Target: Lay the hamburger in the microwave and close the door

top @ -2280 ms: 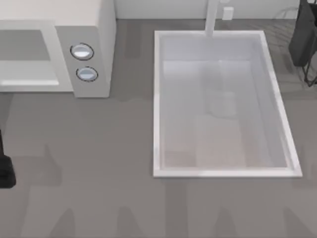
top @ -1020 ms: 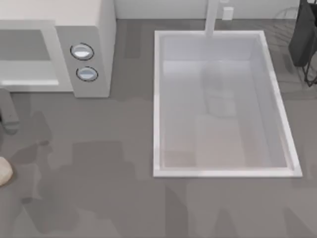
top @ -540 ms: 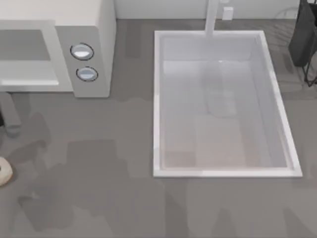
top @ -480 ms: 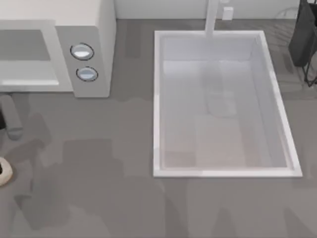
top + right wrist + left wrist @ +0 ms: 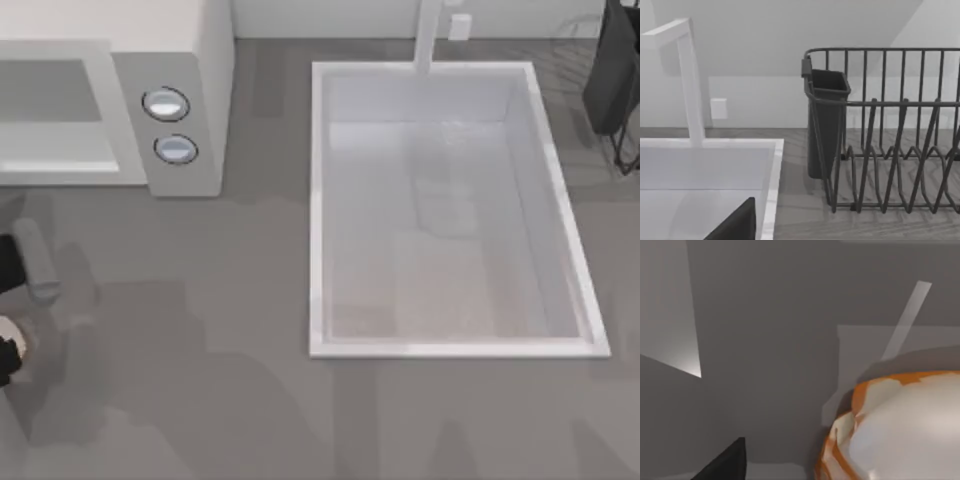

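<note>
The hamburger (image 5: 12,338) lies on the grey counter at the far left edge, mostly covered by my left gripper (image 5: 8,352), which hangs right over it. In the left wrist view the hamburger (image 5: 900,430) looms close, pale with orange edges. One black fingertip (image 5: 725,465) stands clear of it with a gap between, so the gripper is open. The white microwave (image 5: 190,60) sits at the back left, with two knobs on its grey panel. Its door (image 5: 55,150) is a white frame around a greyish window; I cannot tell whether it is open or closed. My right gripper (image 5: 735,225) is parked by the sink.
A large white sink basin (image 5: 318,210) with a faucet (image 5: 430,35) takes up the middle and right of the counter. A dark wire dish rack (image 5: 890,150) with a black cup (image 5: 827,125) stands at the back right. Bare grey counter lies between the microwave and the hamburger.
My left arm has come in from the left edge and swung over the hamburger, which lay bare at the edge a second ago. Its black gripper now covers most of the bun.
</note>
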